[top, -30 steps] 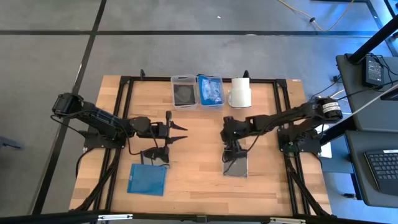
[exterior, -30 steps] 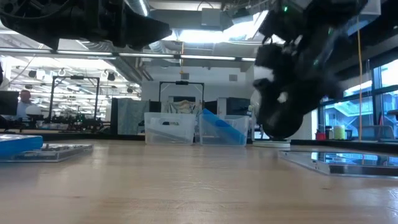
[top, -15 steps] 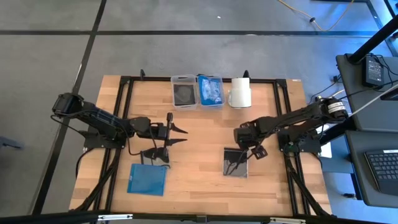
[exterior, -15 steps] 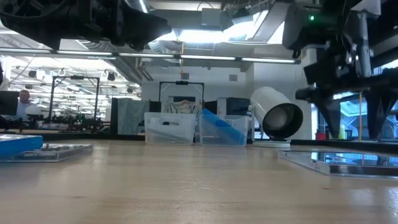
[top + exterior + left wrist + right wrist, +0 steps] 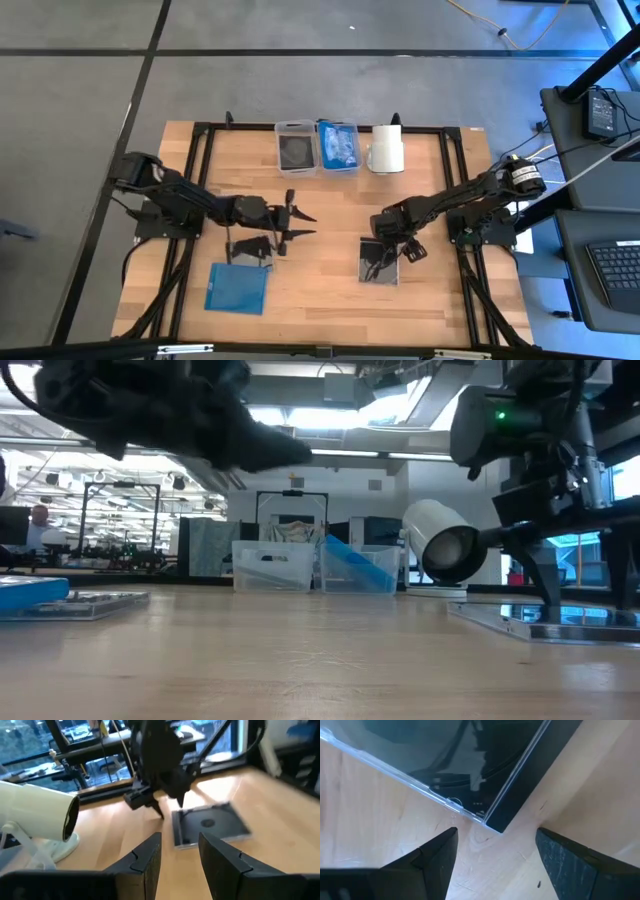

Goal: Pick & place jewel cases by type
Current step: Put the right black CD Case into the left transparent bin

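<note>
The right hand (image 5: 392, 250), fingers spread and empty, has been lowered beside a corner of the dark jewel case (image 5: 379, 262) on the bench (image 5: 320, 215), while the left hand (image 5: 300, 222), part-open and empty, has been swung rightward

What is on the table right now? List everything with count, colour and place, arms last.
blue jewel case: one, translucent blue, flat at the near left.
dark jewel cases: two, dark grey/clear; one flat right of centre, one beside the blue one.
bins: two, clear, far edge; left bin holds something dark, right bin something blue.
white roll: one, far edge, right of the bins.
left gripper: empty, above the table's middle.
right gripper: open, low at the right-hand dark case's corner.
</note>
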Motion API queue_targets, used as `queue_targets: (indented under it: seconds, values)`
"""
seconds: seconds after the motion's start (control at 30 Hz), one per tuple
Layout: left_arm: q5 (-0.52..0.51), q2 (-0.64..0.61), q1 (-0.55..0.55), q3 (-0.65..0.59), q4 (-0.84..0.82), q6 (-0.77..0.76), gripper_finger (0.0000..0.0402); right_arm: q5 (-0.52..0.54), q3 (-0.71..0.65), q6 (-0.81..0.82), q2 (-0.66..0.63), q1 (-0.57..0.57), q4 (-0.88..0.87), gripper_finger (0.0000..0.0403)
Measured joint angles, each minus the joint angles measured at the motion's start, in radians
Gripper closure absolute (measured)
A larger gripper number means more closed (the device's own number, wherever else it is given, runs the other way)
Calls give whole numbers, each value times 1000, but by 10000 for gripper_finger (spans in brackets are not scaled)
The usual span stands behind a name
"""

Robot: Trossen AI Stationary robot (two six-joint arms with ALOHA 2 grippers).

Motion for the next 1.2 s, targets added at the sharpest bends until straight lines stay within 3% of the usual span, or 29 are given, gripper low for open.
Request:
queue_targets:
  seconds: [0.13, 0.37, 0.8, 1.0, 1.2]
  values:
    - [-4, 127, -2, 75, -12, 103, 274, 48, 0, 53, 8, 16, 15, 130]
    - [28, 277, -20, 210, -30, 99, 274, 53, -1, 133, 10, 16, 27, 130]
    - [25, 481, -96, 506, -269, 173, 274, 55, -2, 234, 11, 16, 63, 130]
    - [22, 534, -78, 638, -452, 225, 274, 56, -2, 261, 12, 16, 83, 130]
    - [15, 546, -62, 677, -566, 282, 274, 57, -4, 255, 12, 15, 130, 130]
